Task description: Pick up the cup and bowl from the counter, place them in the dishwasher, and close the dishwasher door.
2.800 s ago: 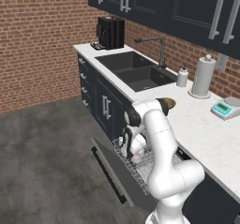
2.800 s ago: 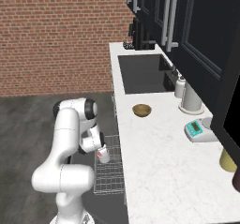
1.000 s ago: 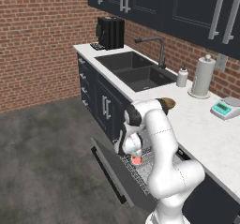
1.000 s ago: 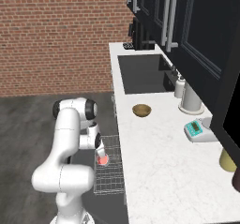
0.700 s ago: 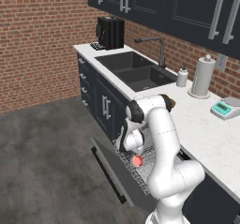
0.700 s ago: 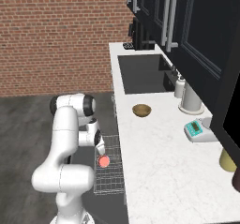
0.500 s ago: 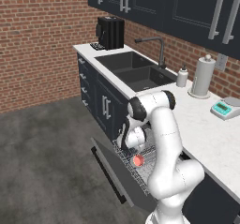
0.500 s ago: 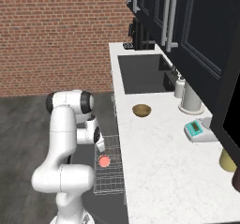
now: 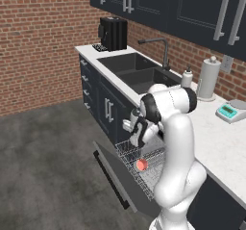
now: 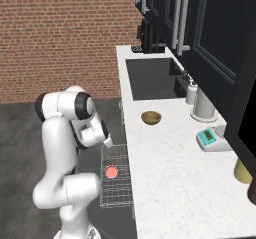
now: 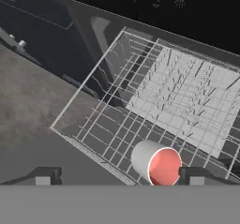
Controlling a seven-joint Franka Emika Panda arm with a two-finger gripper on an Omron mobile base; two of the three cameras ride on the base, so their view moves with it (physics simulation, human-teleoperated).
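Now the cup [image 11: 157, 163] is seen lying on its side in the wire rack [image 11: 187, 96] (red inside showing); the pincer [image 11: 117, 176] is spread wide, gripping nothing.

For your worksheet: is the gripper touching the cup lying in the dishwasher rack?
Apart. In the left base view the open gripper hangs above the cup, with bare wire rack visible between them.

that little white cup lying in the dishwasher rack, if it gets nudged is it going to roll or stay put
The small white cylindrical cup with the red-pink inside lies on its side in the grey-white wire rack, so it would probably roll a little. The rack's wires would likely stop it soon. It looks rigid and, being small, probably light.
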